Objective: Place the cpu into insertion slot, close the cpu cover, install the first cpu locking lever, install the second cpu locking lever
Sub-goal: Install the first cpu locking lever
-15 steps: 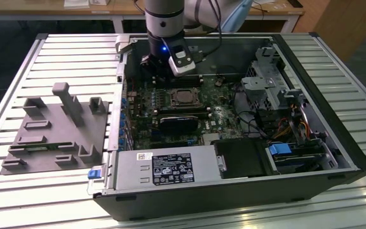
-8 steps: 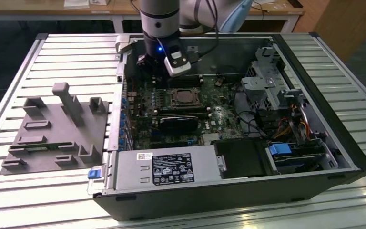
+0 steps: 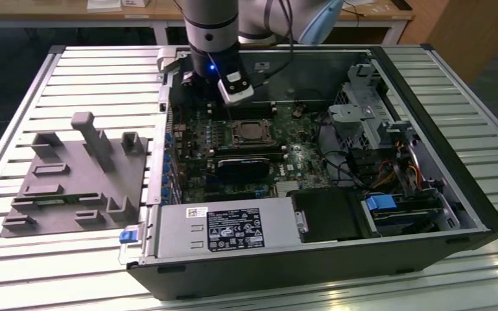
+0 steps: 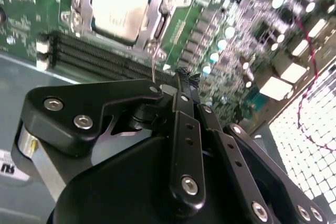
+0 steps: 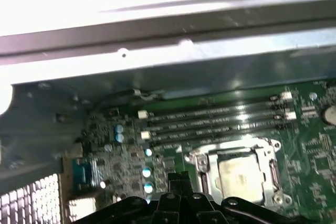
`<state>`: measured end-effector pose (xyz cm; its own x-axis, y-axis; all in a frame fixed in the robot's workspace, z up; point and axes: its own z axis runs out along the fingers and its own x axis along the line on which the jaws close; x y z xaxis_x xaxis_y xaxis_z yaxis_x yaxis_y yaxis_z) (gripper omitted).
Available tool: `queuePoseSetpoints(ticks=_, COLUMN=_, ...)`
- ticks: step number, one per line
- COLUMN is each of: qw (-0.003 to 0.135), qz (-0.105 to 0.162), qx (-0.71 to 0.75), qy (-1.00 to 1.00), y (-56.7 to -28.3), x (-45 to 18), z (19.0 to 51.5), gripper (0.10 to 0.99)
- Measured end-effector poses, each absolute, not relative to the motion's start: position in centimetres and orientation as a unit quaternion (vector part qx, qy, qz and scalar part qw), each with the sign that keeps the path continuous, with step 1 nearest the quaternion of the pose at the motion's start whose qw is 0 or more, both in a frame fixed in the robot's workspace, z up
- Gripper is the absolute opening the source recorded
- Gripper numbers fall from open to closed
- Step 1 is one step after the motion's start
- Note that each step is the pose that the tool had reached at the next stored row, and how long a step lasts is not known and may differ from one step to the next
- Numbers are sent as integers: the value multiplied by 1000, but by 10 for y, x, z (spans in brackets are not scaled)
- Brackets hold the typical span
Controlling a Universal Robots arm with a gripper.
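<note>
Since the cpu (image 4: 119, 10) lies flat in the insertion slot (image 5: 198, 162), mid-board inside the open computer case (image 3: 318, 265) on the desk (image 3: 76, 65), with the cpu cover (image 4: 157, 22) down around it, its edges look out of reach. I judge it light, stiff and fragile, best taken by the rim only. Tool (image 4: 186, 77) hovers just beside the slot's corner, fingers pressed together, nothing seen between them. A thin locking lever (image 4: 153, 66) stands up near its tip, touching or apart I cannot tell; probably springy steel wire, slippery, best caught at its free end. Count: one cpu, one slot, one cover, one raised lever, one tool, four long memory slots (image 5: 210, 121).
</note>
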<state>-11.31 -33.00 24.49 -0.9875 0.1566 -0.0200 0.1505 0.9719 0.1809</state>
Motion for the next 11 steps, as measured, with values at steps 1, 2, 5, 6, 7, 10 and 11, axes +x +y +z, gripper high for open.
queuePoseSetpoints(ticks=1, qw=17, qz=96, qx=77, qy=992, y=-330, x=-114, z=245, gripper=102)
queuePoseSetpoints(ticks=2, qw=17, qz=101, qx=77, qy=992, y=-330, x=-115, z=245, gripper=102)
queuePoseSetpoints(ticks=5, qw=15, qz=121, qx=77, qy=990, y=-330, x=-116, z=245, gripper=102)
queuePoseSetpoints(ticks=6, qw=15, qz=128, qx=77, qy=989, y=-330, x=-117, z=245, gripper=102)
queuePoseSetpoints(ticks=7, qw=15, qz=134, qx=77, qy=988, y=-330, x=-117, z=245, gripper=102)
queuePoseSetpoints(ticks=10, qw=14, qz=148, qx=77, qy=986, y=-330, x=-117, z=245, gripper=102)
queuePoseSetpoints(ticks=11, qw=14, qz=148, qx=77, qy=986, y=-330, x=-117, z=245, gripper=102)
